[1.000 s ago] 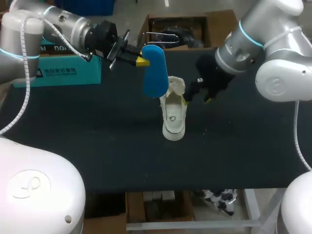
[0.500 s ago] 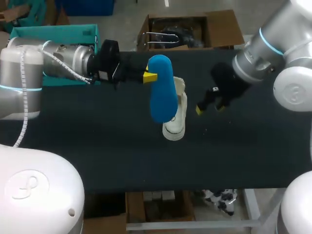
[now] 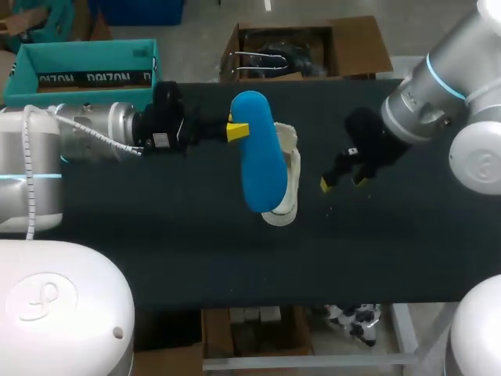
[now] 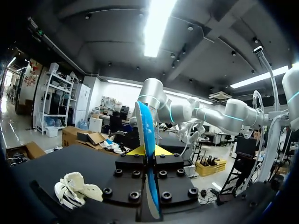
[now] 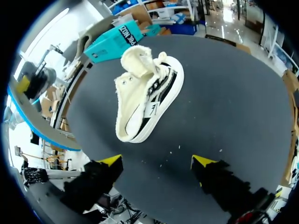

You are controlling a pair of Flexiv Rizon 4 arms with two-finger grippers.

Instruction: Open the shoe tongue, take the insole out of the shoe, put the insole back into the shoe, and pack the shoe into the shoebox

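My left gripper (image 3: 237, 131) is shut on the heel end of a blue insole (image 3: 259, 157), which hangs above the white shoe (image 3: 286, 182) and covers part of it in the head view. In the left wrist view the insole (image 4: 147, 140) stands edge-on between the fingers, with the shoe (image 4: 74, 190) on the table below and to one side. My right gripper (image 3: 343, 180) is open and empty, just right of the shoe. The right wrist view shows the shoe (image 5: 145, 100) lying ahead of the open right gripper (image 5: 158, 161), tongue pulled up. The teal shoebox (image 3: 86, 66) sits at the far left.
The black table (image 3: 235, 251) lies bare in front of the shoe and to its right. The shoebox (image 5: 117, 39) shows beyond the shoe in the right wrist view.
My left arm has swung toward the near side, carrying the insole rightward over the shoe. My right gripper has drawn back to the right, away from the shoe.
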